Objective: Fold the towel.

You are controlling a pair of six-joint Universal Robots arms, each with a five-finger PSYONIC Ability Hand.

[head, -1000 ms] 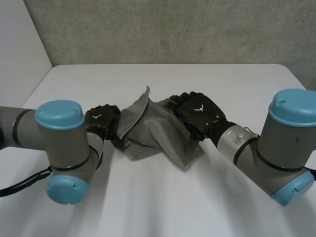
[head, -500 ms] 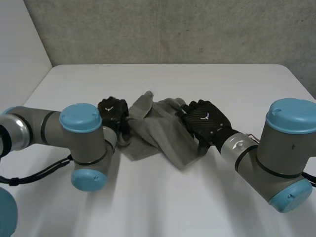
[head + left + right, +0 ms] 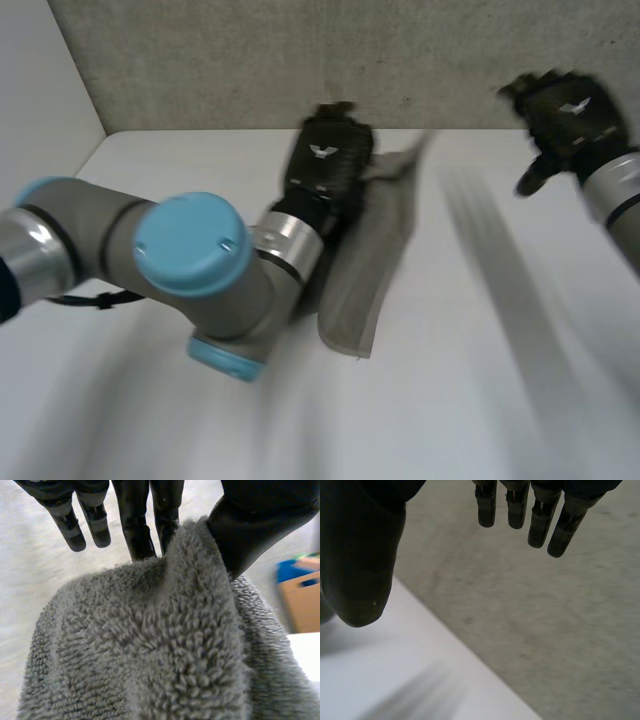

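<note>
My left hand (image 3: 325, 165) is raised over the far middle of the white table (image 3: 500, 390). It is shut on the grey towel (image 3: 375, 250), which hangs from it in a long drape down to the tabletop. In the left wrist view the thumb (image 3: 250, 525) pinches a fold of the fluffy towel (image 3: 150, 655) against the fingers (image 3: 142, 530). My right hand (image 3: 570, 105) is up at the far right, away from the towel. Its own wrist view shows that hand (image 3: 360, 560) with straight fingers (image 3: 540, 520) apart from the thumb and nothing between them.
A grey wall (image 3: 250, 60) stands behind the table's far edge. A cardboard box (image 3: 302, 600) with something blue behind it shows beyond the towel, on the thumb's side. The right wrist view looks past the table's edge (image 3: 395, 670) at the wall.
The left hand has closed on the towel and swung it up and toward the far side. The right hand has moved away from the towel and risen to the far right.
</note>
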